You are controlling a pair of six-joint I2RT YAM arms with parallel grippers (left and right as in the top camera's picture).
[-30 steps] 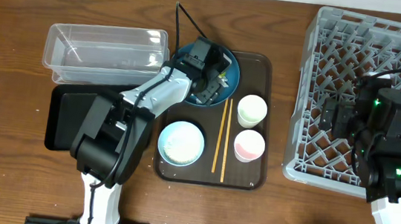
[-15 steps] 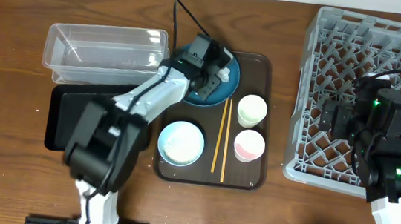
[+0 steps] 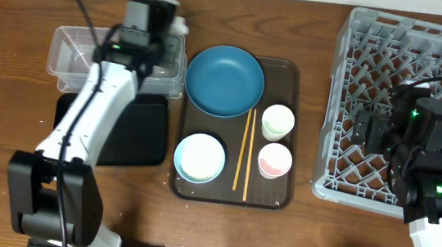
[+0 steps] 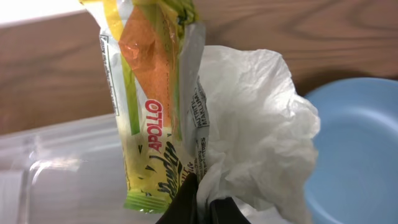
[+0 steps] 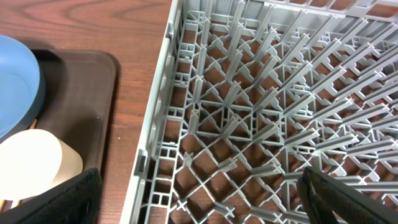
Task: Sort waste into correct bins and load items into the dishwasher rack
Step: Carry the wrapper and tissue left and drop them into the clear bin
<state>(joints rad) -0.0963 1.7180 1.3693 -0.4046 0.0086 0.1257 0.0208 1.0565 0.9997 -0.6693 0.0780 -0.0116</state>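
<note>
At far left, the clear tub (image 3: 79, 63) sits behind the black tray (image 3: 147, 136). Over the tub's right end, the left gripper (image 4: 200, 208) pinches the snack wrapper (image 4: 149, 106) and the crumpled tissue (image 4: 255, 124) together. Letting go here would probably drop both into one bin. The wrapper's long axis runs straight away from the fingers, free end farthest. Next comes the blue dish (image 3: 225, 81). Far right, the right gripper (image 5: 199, 186) hovers over the rack (image 5: 261, 93) — fingers spread, empty.

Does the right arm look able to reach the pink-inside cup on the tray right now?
Probably yes. The right gripper hangs over the rack, jaws open and empty; the pink cup stands uncovered on the tray beside it, with nothing between.
</note>
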